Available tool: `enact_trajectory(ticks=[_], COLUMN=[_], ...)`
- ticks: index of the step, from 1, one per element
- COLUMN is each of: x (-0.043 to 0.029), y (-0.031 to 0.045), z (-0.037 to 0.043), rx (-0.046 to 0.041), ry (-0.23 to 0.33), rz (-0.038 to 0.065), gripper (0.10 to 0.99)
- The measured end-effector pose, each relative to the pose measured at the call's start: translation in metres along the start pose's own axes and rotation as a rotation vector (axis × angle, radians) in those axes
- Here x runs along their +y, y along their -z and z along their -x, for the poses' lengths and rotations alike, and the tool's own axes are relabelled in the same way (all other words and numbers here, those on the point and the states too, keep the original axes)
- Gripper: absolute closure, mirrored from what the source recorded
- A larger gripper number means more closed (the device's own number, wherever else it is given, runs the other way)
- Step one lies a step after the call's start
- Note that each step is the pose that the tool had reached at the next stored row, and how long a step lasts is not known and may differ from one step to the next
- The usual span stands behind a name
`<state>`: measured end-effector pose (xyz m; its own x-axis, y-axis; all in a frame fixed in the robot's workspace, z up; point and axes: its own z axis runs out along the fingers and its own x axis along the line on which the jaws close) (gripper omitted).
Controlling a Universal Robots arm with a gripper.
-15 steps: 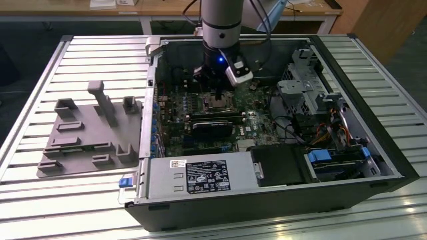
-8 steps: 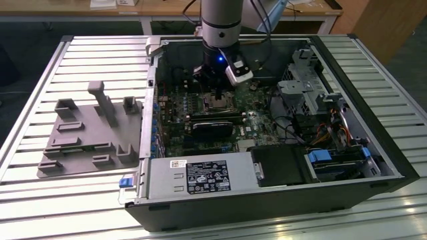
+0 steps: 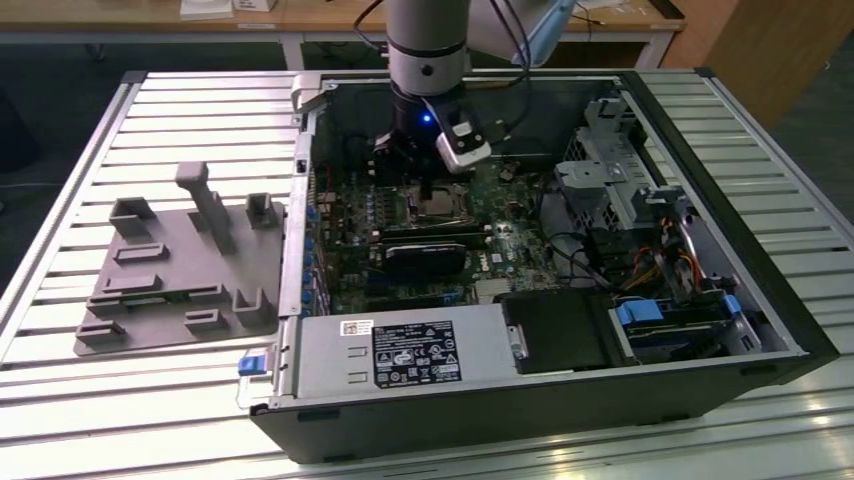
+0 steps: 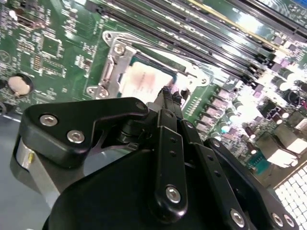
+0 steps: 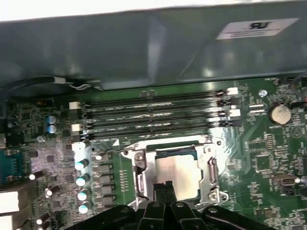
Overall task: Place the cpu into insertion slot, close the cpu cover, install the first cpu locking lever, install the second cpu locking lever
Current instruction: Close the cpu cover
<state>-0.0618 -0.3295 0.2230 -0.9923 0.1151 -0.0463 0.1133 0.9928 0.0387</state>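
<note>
In the exterior view one arm (image 3: 427,50) is standing over one open case (image 3: 534,425), which is lying on a pale, slatted metal worktop (image 3: 134,420). Its hand (image 3: 427,190) is hanging just above the slot (image 3: 430,207) on the green board (image 3: 354,215). One black card (image 3: 424,258) is sitting nearer the camera. One grey moulded plate (image 3: 174,270) is lying at the exterior view's left, and a wooden desk (image 3: 334,15) is standing in the room behind.

In the second wrist view the hand (image 4: 168,93) is showing its fingers drawn together with nothing between them (tips over the chip's edge). The one cpu (image 4: 141,79) is lying in the slot, with the one cover (image 4: 111,72) lying down around it. One coin cell (image 4: 19,84) is sitting well apart.

In the first wrist view the cpu (image 5: 180,172) is sitting inside the cover (image 5: 210,170), and four long memory slots (image 5: 153,115) are running beside it.
</note>
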Motion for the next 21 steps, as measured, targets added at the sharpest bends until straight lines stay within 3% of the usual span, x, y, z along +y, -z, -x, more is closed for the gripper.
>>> enact_trajectory(ticks=[7, 21], x=[-0.0011, -0.0022], y=[-0.0073, -0.0199], z=[-0.0068, -0.0123], rx=[-0.0007, -0.0006], ry=[0.001, 0.005], rz=[0.000, 0.000], gripper=[0.984, 0.984])
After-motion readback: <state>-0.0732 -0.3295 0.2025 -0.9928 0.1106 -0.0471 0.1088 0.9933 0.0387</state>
